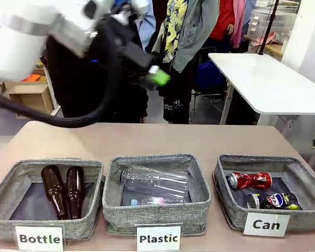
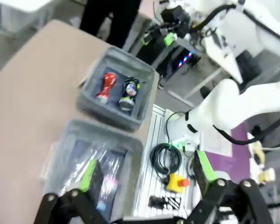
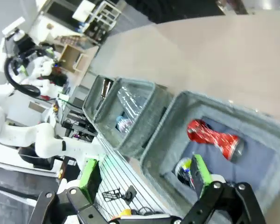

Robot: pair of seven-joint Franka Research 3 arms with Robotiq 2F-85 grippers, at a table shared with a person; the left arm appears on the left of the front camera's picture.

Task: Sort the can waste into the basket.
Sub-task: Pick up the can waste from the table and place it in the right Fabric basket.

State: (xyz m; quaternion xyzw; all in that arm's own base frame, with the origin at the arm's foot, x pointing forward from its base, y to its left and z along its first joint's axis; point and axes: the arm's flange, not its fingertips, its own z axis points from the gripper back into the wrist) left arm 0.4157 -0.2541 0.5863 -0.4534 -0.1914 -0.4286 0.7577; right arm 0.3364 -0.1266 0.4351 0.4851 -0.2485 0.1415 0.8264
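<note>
The grey "Can" basket (image 1: 252, 159) stands at the front right of the table. Inside it lie a crushed red can (image 1: 250, 180) and a black can (image 1: 275, 200), side by side. My left gripper (image 1: 156, 79) hangs high over the near side of the table. Its wrist view shows it open (image 2: 144, 182) and empty, looking down on the basket (image 2: 91, 105), the red can (image 2: 107, 85) and the black can (image 2: 129, 91). My right gripper (image 3: 144, 177) is open and empty above the basket (image 3: 177, 107), with the red can (image 3: 212, 137) and black can (image 3: 184, 170) below.
A "Bottle" bin (image 1: 21, 168) holds two brown bottles (image 1: 63, 189). The middle "Plastic" bin (image 1: 147, 160) holds clear bottles (image 1: 155, 181). A person (image 1: 191, 31) stands beyond the table's far edge. A white table (image 1: 268, 79) sits at the back right.
</note>
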